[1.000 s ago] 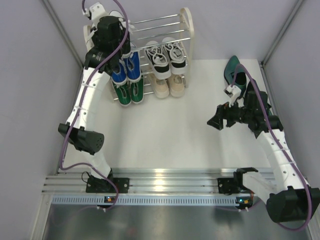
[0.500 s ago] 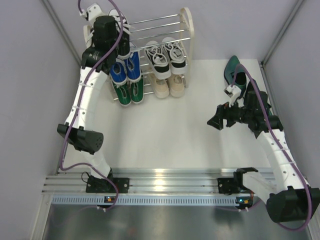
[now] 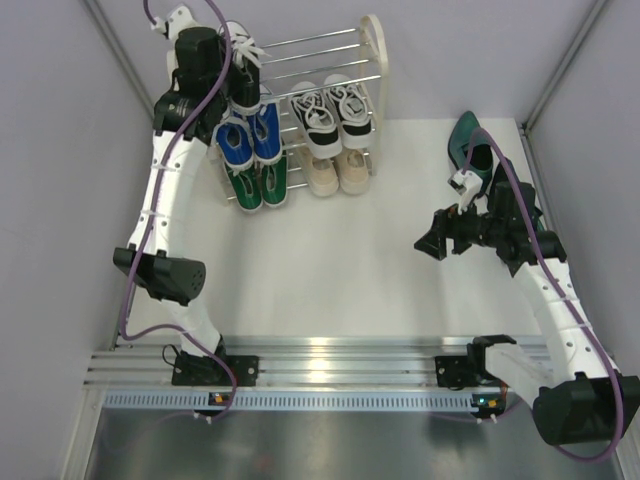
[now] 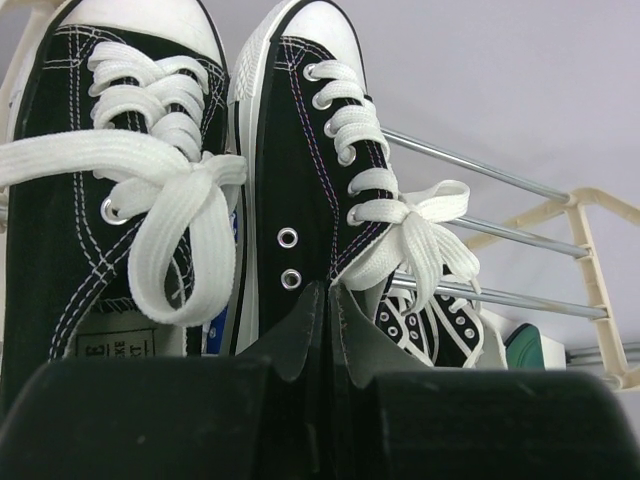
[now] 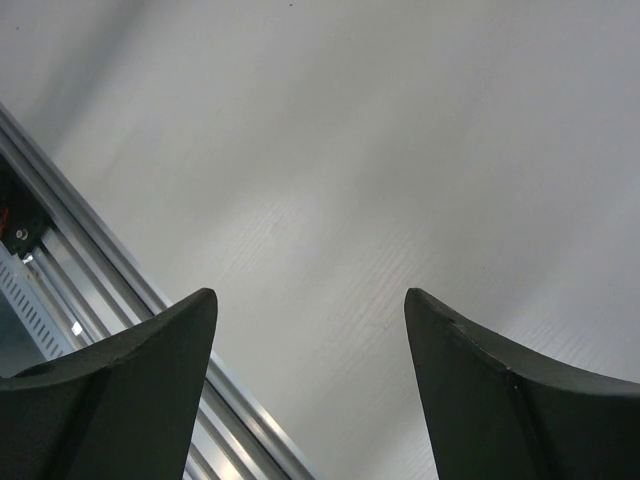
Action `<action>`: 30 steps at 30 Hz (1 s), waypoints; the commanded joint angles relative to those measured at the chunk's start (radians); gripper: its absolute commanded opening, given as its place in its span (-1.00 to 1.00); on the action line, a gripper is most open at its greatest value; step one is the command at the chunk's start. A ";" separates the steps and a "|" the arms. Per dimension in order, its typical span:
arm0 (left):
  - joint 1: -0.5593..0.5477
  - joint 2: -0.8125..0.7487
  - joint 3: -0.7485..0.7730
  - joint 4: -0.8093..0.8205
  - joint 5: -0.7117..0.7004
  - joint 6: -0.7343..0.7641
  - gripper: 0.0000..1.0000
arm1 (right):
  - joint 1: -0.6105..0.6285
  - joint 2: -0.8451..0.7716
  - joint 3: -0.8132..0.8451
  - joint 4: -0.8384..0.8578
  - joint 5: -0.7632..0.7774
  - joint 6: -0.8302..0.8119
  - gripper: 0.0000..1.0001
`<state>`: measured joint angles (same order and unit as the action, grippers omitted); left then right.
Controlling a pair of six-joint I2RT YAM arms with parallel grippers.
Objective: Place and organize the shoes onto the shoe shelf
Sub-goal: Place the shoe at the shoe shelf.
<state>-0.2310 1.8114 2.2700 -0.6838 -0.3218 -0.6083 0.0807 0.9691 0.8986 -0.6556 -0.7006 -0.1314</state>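
The left gripper [image 4: 327,292] has its jaws pressed together on the inner collar edge of the black-and-white sneakers [image 4: 300,190], a pair at the upper left end of the shoe shelf [image 3: 372,40]. The right gripper [image 5: 310,300] hangs over the table [image 5: 330,120] with jaws wide and holding nothing. The dark green dress shoes [image 3: 468,140] lie behind this arm, well apart from the shelf.

light: bright, even | shadows: soft | glare: rail [image 3: 318,345] | focus: sharp
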 commanded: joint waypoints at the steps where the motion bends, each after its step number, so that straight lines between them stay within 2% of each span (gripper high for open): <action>1: 0.025 0.028 0.025 0.021 0.052 -0.005 -1.00 | -0.010 -0.026 0.045 0.004 0.003 -0.013 0.52; 8: 0.041 0.029 0.026 0.039 0.128 0.007 -1.00 | -0.010 -0.026 0.042 0.004 0.003 -0.013 0.52; 21: 0.062 -0.014 -0.018 0.040 0.101 -0.044 -0.99 | -0.012 -0.026 0.042 0.004 0.003 -0.013 0.52; 24: 0.068 -0.030 -0.038 0.040 0.092 -0.061 -0.67 | -0.012 -0.027 0.043 0.001 0.001 -0.011 0.52; 26: 0.071 -0.038 -0.040 0.038 0.093 -0.067 -0.62 | -0.012 -0.027 0.043 0.002 0.001 -0.011 0.52; 30: 0.071 -0.038 -0.038 0.035 0.105 -0.080 -0.75 | -0.012 -0.026 0.045 0.001 0.000 -0.011 0.52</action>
<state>-0.1822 1.8023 2.2456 -0.6743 -0.2092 -0.6727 0.0803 0.9684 0.8986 -0.6556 -0.7002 -0.1314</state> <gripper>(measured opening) 0.140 0.759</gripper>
